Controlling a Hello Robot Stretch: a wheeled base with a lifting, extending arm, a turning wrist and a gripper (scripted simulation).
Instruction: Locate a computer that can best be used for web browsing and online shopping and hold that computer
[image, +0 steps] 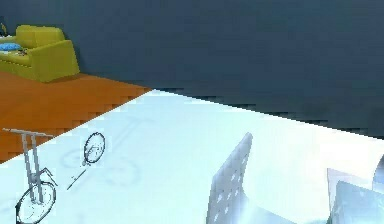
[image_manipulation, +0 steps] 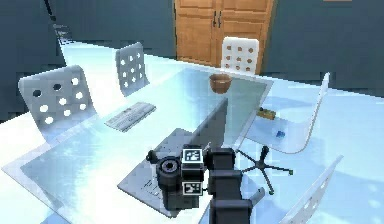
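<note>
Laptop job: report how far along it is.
Found: the open laptop sits on the glass table. In hand: the tool is at its base; whether it holds anything cannot be told. Left: lifting the laptop clear of the table.

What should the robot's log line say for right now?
hand: near open laptop | laptop: on glass table | holding: cannot tell | also on table: brown bowl

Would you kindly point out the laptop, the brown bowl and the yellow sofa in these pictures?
laptop (image_manipulation: 208, 130), arm side view, on its raised screen panel.
brown bowl (image_manipulation: 220, 83), arm side view, on its outer wall.
yellow sofa (image: 52, 60), forward view, on its near end panel.
</note>
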